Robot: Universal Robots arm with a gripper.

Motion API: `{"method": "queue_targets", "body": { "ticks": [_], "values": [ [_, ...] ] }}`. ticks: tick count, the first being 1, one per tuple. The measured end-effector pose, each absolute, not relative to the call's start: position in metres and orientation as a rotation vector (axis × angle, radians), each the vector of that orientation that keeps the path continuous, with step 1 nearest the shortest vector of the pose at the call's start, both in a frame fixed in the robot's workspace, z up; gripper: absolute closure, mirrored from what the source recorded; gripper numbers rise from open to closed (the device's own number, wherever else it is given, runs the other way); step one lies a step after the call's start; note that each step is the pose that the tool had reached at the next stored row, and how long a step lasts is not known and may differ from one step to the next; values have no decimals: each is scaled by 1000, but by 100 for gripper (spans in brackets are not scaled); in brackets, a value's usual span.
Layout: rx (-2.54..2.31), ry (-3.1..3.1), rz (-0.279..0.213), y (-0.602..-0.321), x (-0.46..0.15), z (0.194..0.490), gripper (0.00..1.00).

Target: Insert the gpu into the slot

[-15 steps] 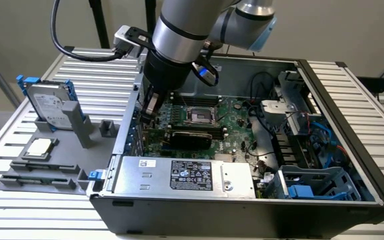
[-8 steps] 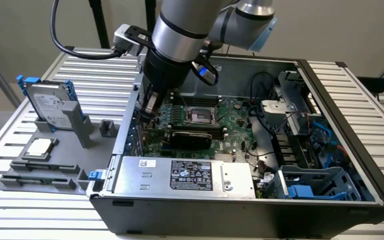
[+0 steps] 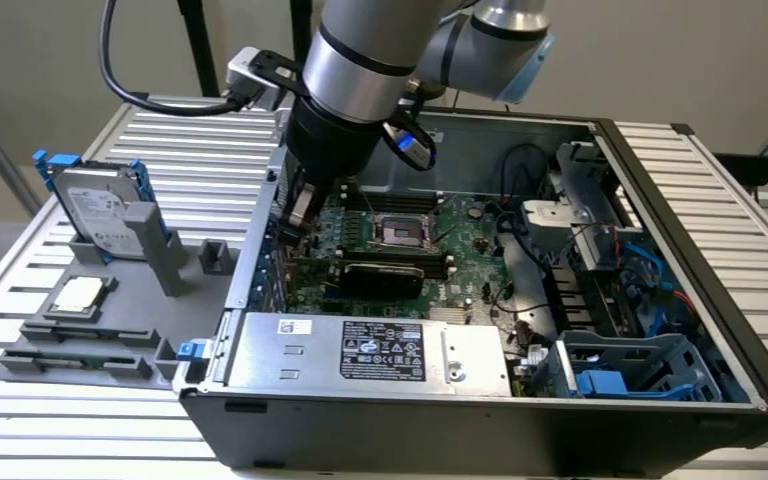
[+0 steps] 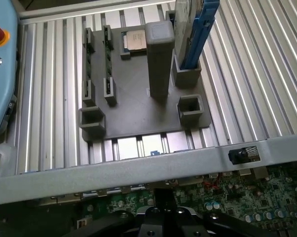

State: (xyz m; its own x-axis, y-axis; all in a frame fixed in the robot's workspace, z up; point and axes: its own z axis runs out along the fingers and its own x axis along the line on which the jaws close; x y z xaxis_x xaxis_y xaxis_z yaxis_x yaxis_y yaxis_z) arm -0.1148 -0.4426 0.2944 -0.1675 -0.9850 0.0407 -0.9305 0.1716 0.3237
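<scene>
The gpu (image 3: 377, 272) is a flat black card that lies lengthwise across the green motherboard inside the open computer case (image 3: 651, 250). My gripper (image 3: 301, 215) reaches down into the case beside the case's wall on the exterior view's left, just above and left of the card's end. In the wrist view the black gripper (image 4: 163, 210) hangs over the motherboard edge, shut, with nothing visibly between its fingers. Whether it touches the card I cannot tell. The slot is hidden.
A silver labelled box (image 3: 371, 350) fills the case's near side and a blue drive cage (image 3: 624, 372) sits at its right. On the ribbed table a grey fixture (image 4: 138, 108) holds a processor chip (image 4: 136, 39), a tall post (image 4: 160, 59) and a hard drive (image 3: 97, 210).
</scene>
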Motion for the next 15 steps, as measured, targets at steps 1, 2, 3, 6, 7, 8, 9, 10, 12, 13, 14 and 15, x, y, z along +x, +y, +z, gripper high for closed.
{"method": "queue_targets", "body": {
  "ticks": [1, 2, 3, 6, 7, 8, 9, 10, 12, 13, 14, 15],
  "values": [
    [1850, -2207, -328, -443, -115, 294, 89],
    [1850, -2207, -328, -443, -115, 294, 89],
    [1849, -2207, -328, -443, -116, 294, 89],
    [1848, -2207, -328, -442, -117, 294, 89],
    [1848, -2208, -328, -442, -117, 294, 89],
    [1848, -2207, -328, -442, -118, 294, 89],
    [1847, -2208, -328, -442, -118, 294, 89],
    [1848, -2208, -329, -442, -118, 294, 89],
    [1848, -2208, -329, -442, -118, 294, 89],
    [1847, -2208, -329, -442, -117, 294, 89],
    [1847, -2209, -329, -442, -115, 294, 89],
    [1848, -2209, -330, -442, -113, 294, 89]
  ]
}}
